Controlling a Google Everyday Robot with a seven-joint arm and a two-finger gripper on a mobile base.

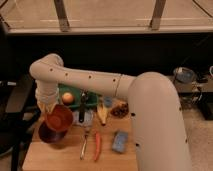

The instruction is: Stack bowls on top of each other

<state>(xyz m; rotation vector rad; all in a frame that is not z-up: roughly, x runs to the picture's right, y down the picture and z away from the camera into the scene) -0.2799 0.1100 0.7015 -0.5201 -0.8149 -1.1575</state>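
Note:
My gripper (50,108) hangs from the white arm at the table's left side and is opening at the far-left rim of the glossy orange-red bowl (60,118). The bowl is tilted and sits directly over the dark purple bowl (44,135), which stands on the wooden table (55,159). Only the purple bowl's near-left rim shows beneath the orange-red one. I cannot tell whether the two bowls touch.
A green tray (75,92) behind the bowls holds an orange ball (67,97) and a black utensil (82,106). A banana (102,115), a brown cluster (119,109), a blue sponge (120,141), a carrot (97,146) and a fork (84,146) lie to the right.

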